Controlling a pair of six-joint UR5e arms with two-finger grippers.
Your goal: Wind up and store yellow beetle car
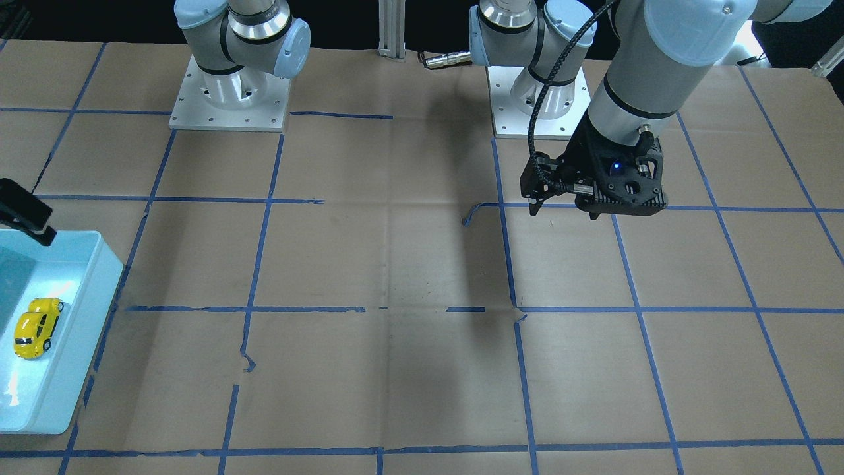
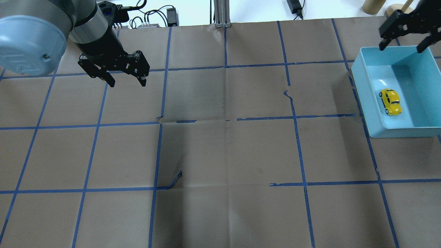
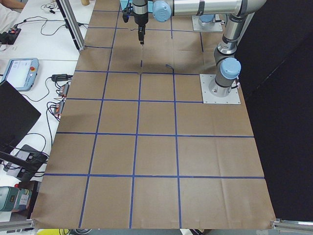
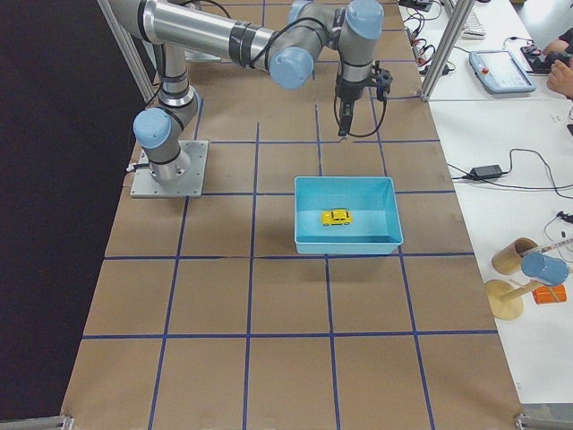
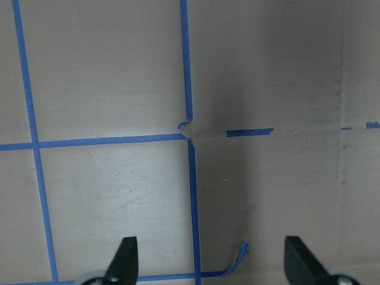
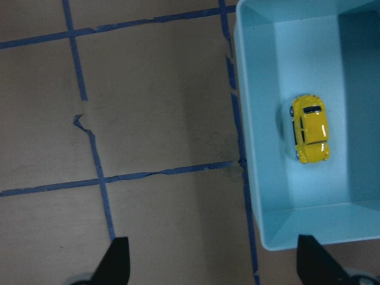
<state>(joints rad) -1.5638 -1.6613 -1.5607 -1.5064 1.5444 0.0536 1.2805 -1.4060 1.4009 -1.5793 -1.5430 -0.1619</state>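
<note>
The yellow beetle car (image 2: pixel 390 102) stands on its wheels inside a light-blue bin (image 2: pixel 403 132) at the table's right side. It also shows in the front view (image 1: pixel 38 326), the right side view (image 4: pixel 337 217) and the right wrist view (image 6: pixel 310 129). My right gripper (image 2: pixel 401 47) is open and empty, raised over the bin's far edge, apart from the car. My left gripper (image 2: pixel 127 82) is open and empty, hanging above bare paper at the far left. Its wrist view shows only the table between its fingertips (image 5: pixel 124 252).
The table is covered in brown paper with a blue tape grid (image 2: pixel 225 119). A loose curl of tape (image 2: pixel 175 179) sticks up near the middle. Both arm bases (image 1: pixel 229 92) stand at the robot's edge. Cables and a pendant (image 4: pixel 501 72) lie off the table.
</note>
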